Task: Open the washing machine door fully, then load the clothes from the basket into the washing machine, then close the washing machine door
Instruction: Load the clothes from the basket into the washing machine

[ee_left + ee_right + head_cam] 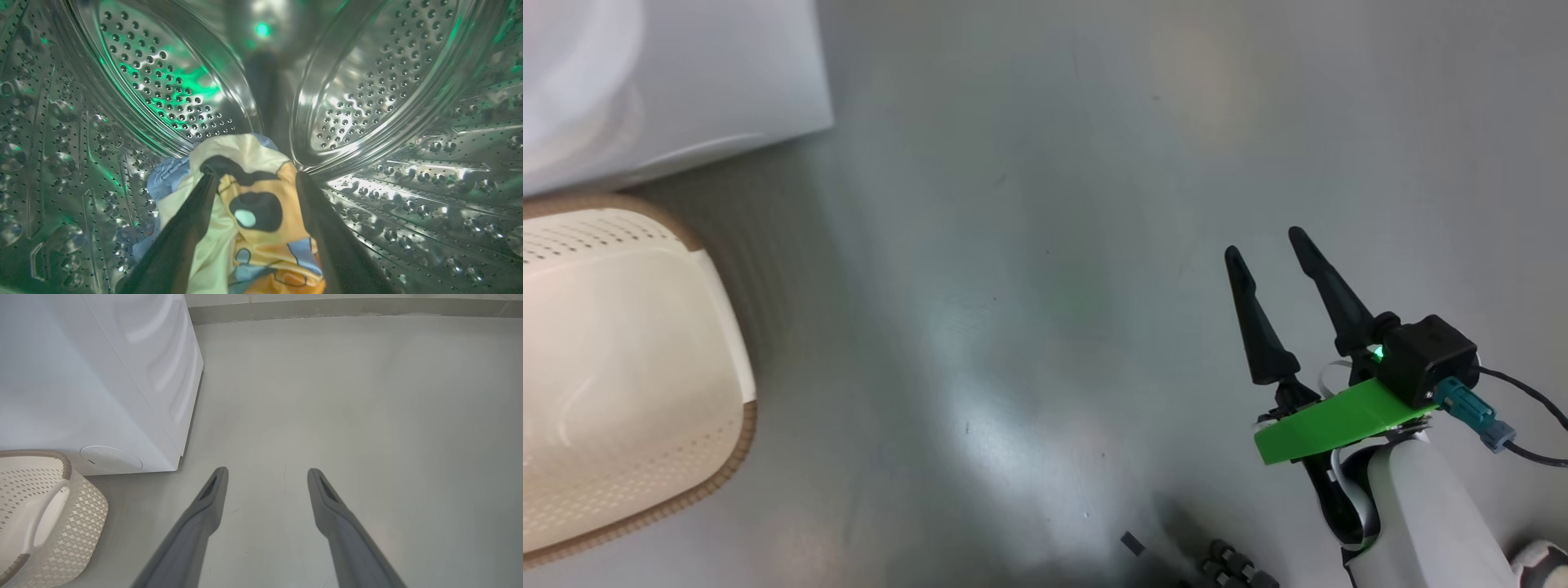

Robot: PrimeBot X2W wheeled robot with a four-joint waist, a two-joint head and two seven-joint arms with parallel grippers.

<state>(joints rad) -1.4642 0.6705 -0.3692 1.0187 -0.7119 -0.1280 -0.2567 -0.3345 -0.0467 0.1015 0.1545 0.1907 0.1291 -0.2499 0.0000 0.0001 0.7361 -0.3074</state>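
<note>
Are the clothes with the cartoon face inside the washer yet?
Inside: the cream and orange cartoon-face cloth lies in the shiny holed steel drum, between the spread fingers of the left claw.

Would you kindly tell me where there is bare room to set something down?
Free: the grey floor between the white boxy washing machine, the cream perforated plastic basket and the right gripper. Crowded: the perforated steel drum, where cream and orange cartoon-face clothes lie between the left gripper's open fingers.

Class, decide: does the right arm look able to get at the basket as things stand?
Probably yes: the right pincer stands open over the floor, with nothing between it and the basket to its left, though the reach looks long.
</note>
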